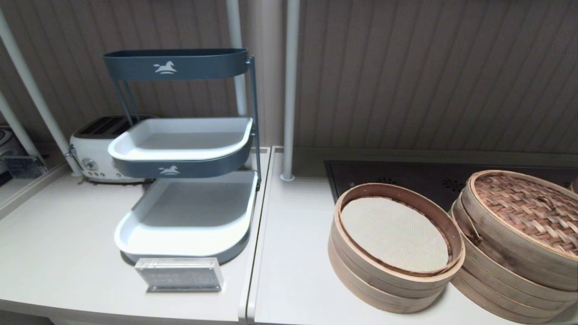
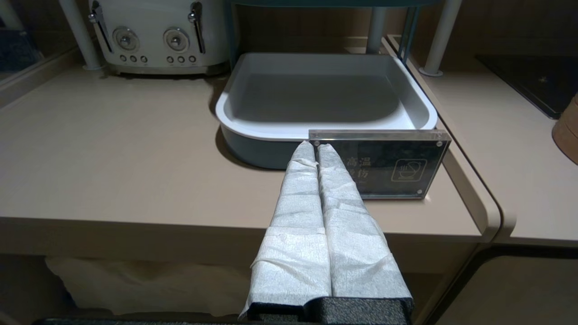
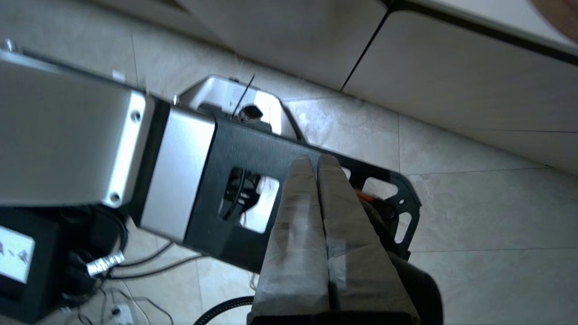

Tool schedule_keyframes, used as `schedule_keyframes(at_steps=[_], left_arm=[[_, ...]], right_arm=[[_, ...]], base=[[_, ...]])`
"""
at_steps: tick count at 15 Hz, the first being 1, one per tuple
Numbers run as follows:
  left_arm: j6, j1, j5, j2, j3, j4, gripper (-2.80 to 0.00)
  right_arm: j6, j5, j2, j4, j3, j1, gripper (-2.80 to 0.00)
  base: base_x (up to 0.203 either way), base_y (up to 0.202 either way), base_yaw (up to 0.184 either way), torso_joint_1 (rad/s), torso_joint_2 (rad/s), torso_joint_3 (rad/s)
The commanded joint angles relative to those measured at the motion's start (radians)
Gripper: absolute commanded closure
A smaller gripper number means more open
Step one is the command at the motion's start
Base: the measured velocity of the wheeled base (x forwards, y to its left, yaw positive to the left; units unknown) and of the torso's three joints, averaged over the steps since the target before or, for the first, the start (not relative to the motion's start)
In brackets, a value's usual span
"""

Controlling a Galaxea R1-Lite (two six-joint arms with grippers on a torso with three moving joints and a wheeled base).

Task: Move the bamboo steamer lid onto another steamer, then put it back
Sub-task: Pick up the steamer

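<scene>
A tall stack of pale bamboo hoop tiers [image 1: 501, 266] stands at the counter's right edge, partly cut off. A round woven lid [image 1: 528, 207] with a pale hoop rim lies on it. Its weave mixes tan and reddish-brown, and I cannot tell whether it is the lighter or the darker lid. A sliver of another bamboo rim [image 1: 575, 185] shows at the far right. Neither gripper appears in the head view. My left gripper [image 2: 316, 146] is shut and empty at the counter's front edge. My right gripper [image 3: 316, 160] is shut and empty, low over the floor and the robot's base.
An open bamboo steamer [image 1: 388, 275] with a cream liner [image 1: 395, 232] sits left of the stack. A three-tier tray rack [image 1: 185, 212], a clear sign block [image 1: 179, 274] and a toaster [image 1: 97, 153] stand on the left. A dark hob panel [image 1: 429, 178] lies behind the steamers.
</scene>
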Motion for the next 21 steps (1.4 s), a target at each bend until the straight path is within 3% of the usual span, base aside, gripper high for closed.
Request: schedule_keyframes(at_steps=[1, 4, 6, 9, 12, 15, 19, 21], left_arm=[[0.0, 0.0, 0.0, -0.003, 0.028, 0.0, 0.0], [0.001, 0.0, -0.002, -0.002, 0.028, 0.0, 0.0], [0.0, 0.0, 0.0, -0.002, 0.028, 0.0, 0.0], [0.0, 0.0, -0.001, -0.003, 0.028, 0.0, 0.0], [0.0, 0.0, -0.001, -0.002, 0.028, -0.002, 0.0], [0.0, 0.0, 0.0, -0.003, 0.028, 0.0, 0.0], [0.001, 0.0, 0.0, -0.003, 0.028, 0.0, 0.0], [0.001, 0.0, 0.0, -0.002, 0.028, 0.0, 0.0]], right_arm=[[-0.002, -0.01, -0.073, -0.017, 0.095, 0.096, 0.0], [-0.001, -0.111, -0.109, -0.171, 0.273, 0.207, 0.0], [0.025, -0.135, -0.137, -0.433, 0.408, 0.21, 0.0], [0.215, -0.166, -0.218, -0.719, 0.53, 0.179, 0.0], [0.297, -0.204, -0.344, -0.935, 0.63, 0.16, 0.0], [0.283, -0.333, -0.445, -1.051, 0.704, 0.107, 0.0], [0.292, -0.343, -0.45, -1.09, 0.719, 0.103, 0.0], [0.283, -0.343, -0.464, -1.074, 0.719, 0.162, 0.0]], base=[[0.0, 0.0, 0.0, 0.0, 0.0, 0.0], [0.0, 0.0, 0.0, 0.0, 0.0, 0.0], [0.0, 0.0, 0.0, 0.0, 0.0, 0.0], [0.0, 0.0, 0.0, 0.0, 0.0, 0.0], [0.0, 0.0, 0.0, 0.0, 0.0, 0.0], [0.0, 0.0, 0.0, 0.0, 0.0, 0.0], [0.0, 0.0, 0.0, 0.0, 0.0, 0.0], [0.0, 0.0, 0.0, 0.0, 0.0, 0.0]])
